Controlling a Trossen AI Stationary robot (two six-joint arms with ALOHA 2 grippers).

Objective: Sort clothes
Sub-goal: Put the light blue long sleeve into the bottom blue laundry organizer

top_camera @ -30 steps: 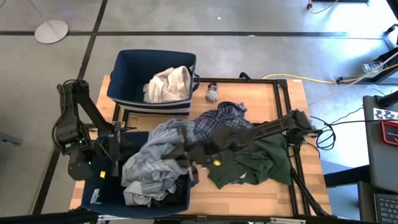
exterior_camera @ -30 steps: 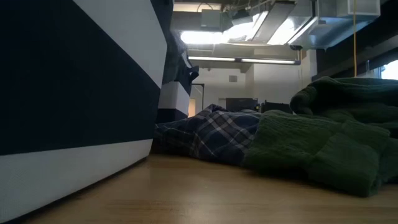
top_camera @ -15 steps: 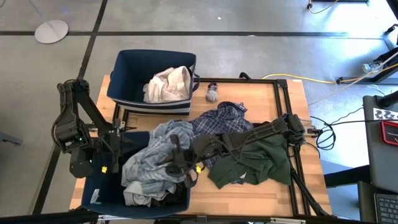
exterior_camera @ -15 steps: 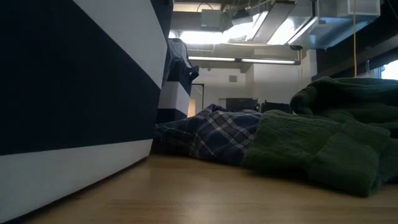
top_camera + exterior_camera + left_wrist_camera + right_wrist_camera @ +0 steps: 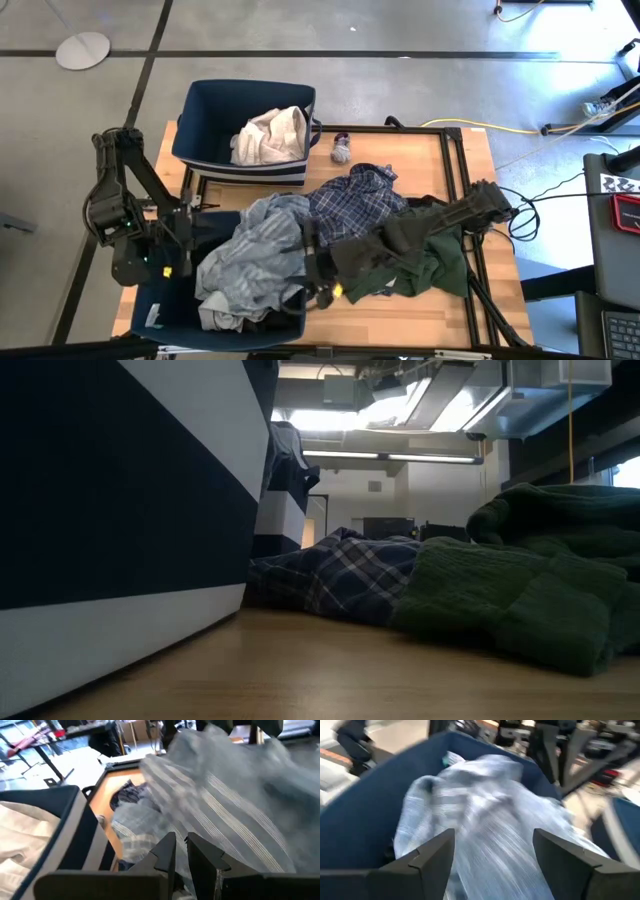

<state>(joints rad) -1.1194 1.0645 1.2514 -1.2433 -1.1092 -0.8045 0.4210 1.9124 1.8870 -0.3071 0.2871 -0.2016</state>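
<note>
A grey-blue striped garment lies heaped over the near navy bin, its right part hanging over the bin's rim. My right gripper stands open just right of that bin; in its wrist view the open fingers frame the striped garment without touching it. My left gripper waits at the bin's left side, shut, with the striped cloth beyond it. A blue plaid garment and a dark green one lie on the table. A cream garment sits in the far bin.
A small grey sock lies on the table right of the far bin. A dark garment shows under the striped one in the near bin. In the low view the bin wall fills the left, with plaid and green cloth behind.
My right gripper carried the striped garment left over the near bin, opened and let it go. It then drew back toward the table's right and near edge. The striped garment has dropped and now lies spread over the bin.
</note>
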